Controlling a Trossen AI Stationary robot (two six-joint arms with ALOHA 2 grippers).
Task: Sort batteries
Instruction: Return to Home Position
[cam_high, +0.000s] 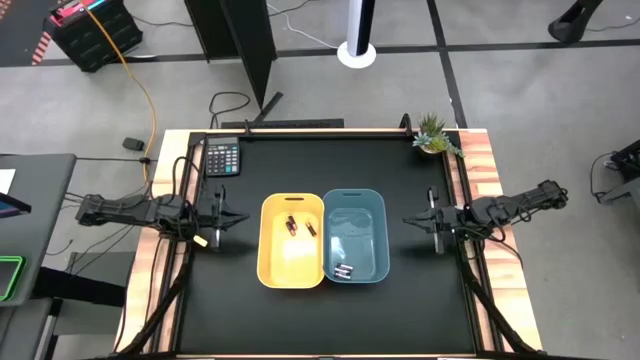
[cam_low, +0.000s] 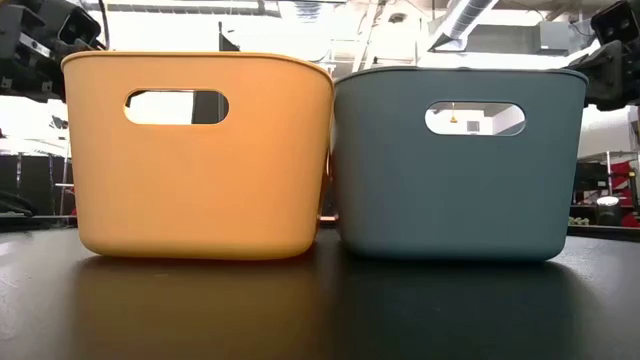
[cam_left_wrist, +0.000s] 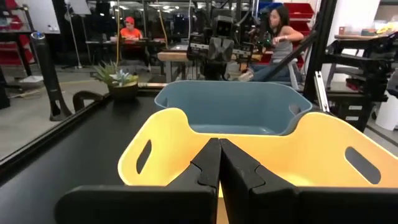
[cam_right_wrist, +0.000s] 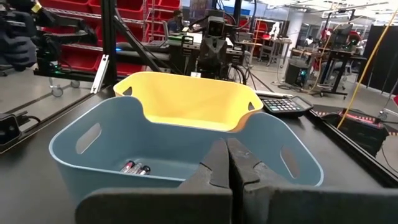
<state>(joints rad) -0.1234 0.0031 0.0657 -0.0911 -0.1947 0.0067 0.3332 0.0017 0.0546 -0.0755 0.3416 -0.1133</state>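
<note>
A yellow tray (cam_high: 291, 242) and a blue tray (cam_high: 355, 235) stand side by side at the table's middle. Dark batteries (cam_high: 291, 224) lie on the yellow tray's floor near its far end. Whitish batteries (cam_high: 344, 271) lie on the blue tray's floor at its near end and show in the right wrist view (cam_right_wrist: 135, 168). My left gripper (cam_high: 243, 217) is shut and empty, left of the yellow tray. My right gripper (cam_high: 408, 221) is shut and empty, right of the blue tray. Both hang above the table.
A black calculator (cam_high: 222, 157) lies at the table's far left. A small potted plant (cam_high: 434, 135) stands at the far right corner. Wooden strips edge the table's left and right sides. People show in the room beyond the table.
</note>
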